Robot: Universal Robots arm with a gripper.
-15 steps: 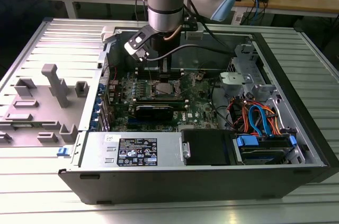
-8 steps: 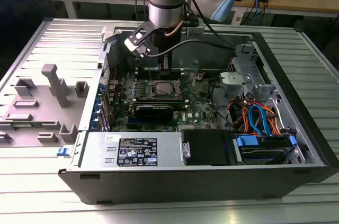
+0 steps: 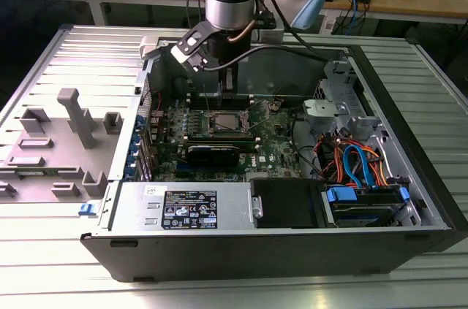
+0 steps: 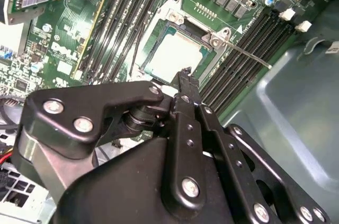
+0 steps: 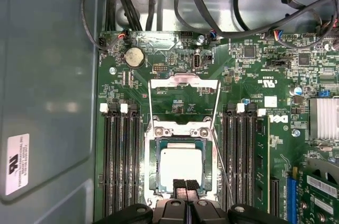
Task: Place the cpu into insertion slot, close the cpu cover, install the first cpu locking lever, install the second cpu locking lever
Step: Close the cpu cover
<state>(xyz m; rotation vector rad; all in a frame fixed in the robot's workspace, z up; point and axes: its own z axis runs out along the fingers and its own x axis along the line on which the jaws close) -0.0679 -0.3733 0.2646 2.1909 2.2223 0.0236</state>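
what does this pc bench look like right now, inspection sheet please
surface: ribbed metal table with an open pc case on it
job's things: cpu sits in the slot; cover open; lever raised
clutter: grey fixtures at the exterior view's left
grippers: pincer shut, nothing in it, by the cpu's edge
cables: orange and blue wires in the case; black bundle
surroundings: workbench behind

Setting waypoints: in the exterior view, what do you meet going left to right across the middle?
Grey fixture → cpu → blue cables
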